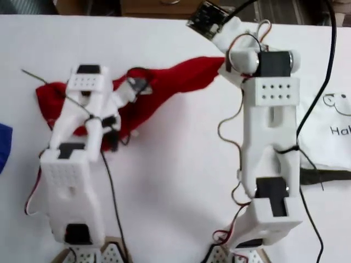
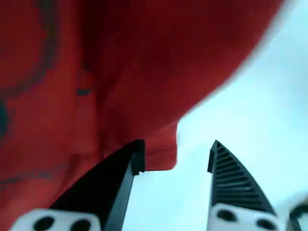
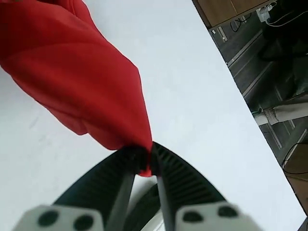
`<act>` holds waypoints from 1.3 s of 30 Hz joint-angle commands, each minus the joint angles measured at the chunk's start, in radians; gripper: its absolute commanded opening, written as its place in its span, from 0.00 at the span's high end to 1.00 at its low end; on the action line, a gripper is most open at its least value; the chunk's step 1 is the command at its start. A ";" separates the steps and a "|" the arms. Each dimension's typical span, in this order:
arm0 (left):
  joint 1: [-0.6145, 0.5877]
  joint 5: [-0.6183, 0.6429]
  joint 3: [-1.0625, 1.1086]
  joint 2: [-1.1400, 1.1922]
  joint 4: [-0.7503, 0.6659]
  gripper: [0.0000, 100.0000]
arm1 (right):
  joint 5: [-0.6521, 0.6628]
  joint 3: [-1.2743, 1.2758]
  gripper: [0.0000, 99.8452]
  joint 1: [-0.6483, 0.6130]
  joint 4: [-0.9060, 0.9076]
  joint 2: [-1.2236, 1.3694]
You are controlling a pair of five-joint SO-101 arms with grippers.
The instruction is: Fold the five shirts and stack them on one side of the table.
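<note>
**Desk:** What does the right arm have?

**Photographer:** The right pincer point(image 3: 150, 161) is clenched on one pinched tip of the red shirt point(image 3: 72, 72). The cloth bunches out from its jaws and trails across the white counter point(image 3: 202, 96).

**Desk:** And the left?

**Photographer:** The left pincer point(image 2: 177, 147) stands released, jaws apart. One finger point(image 2: 113, 187) is at the shirt's hem and the other is over bare counter. It grips nothing.

**Desk:** Where does the shirt lie?

**Photographer:** In the high view it lies crumpled beneath the left arm, with one end drawn out toward the right arm. It is not folded, by my reading, so the task looks early.

**Desk:** What could go wrong?

**Photographer:** The right hold is thin, a mere nip of fabric. A hard pull could slip it free, and the shirt would slump into a heap. With only one end held, a pull may also drag the whole garment rather than spread it. If the left pincer closes where it is, it might catch a single layer or miss the hem altogether, leaving a twisted fold.

**Desk:** Anything nearby?

**Photographer:** A white shirt point(image 1: 329, 115) lies beside the right arm at the counter's edge. A blue cloth point(image 1: 3, 145) shows at the opposite edge. A sweep of the red shirt could ruffle either one. The dark cable point(image 1: 330, 55) running past the right arm could also snag.
</note>
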 commanded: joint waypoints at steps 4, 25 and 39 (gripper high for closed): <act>-0.005 0.095 0.073 -0.051 -0.221 0.76 | -0.008 0.002 0.98 0.008 -0.015 -0.058; -0.058 0.190 0.004 0.032 -0.397 0.98 | -0.009 -0.006 0.98 0.031 -0.013 -0.067; -0.100 0.195 -0.441 -0.227 -0.009 0.98 | -0.011 -0.012 0.98 -0.022 -0.025 -0.180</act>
